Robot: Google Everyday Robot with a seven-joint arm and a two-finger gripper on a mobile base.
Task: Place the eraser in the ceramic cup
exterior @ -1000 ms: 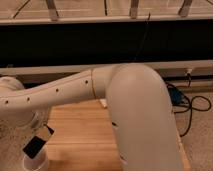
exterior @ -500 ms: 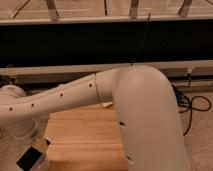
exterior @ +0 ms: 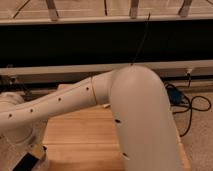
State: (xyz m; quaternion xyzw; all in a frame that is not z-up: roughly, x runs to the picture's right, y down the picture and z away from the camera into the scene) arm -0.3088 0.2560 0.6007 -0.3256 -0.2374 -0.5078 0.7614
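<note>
A: Arm (exterior: 125, 115) fills the frame, reaching from the right across the wooden bench (exterior: 85, 135) to the bench's near left corner.

B: Claw?

A: Claw (exterior: 34, 156) sits low at that corner, just off the bench's left edge. Opening at the eraser (exterior: 27, 161), a dark flat block, tilted.

B: Cup?

A: Pale cup (exterior: 42, 161) touches the eraser's right side, largely hidden. Blue device (exterior: 172, 96) with cables lies beyond the bench's right edge.
</note>
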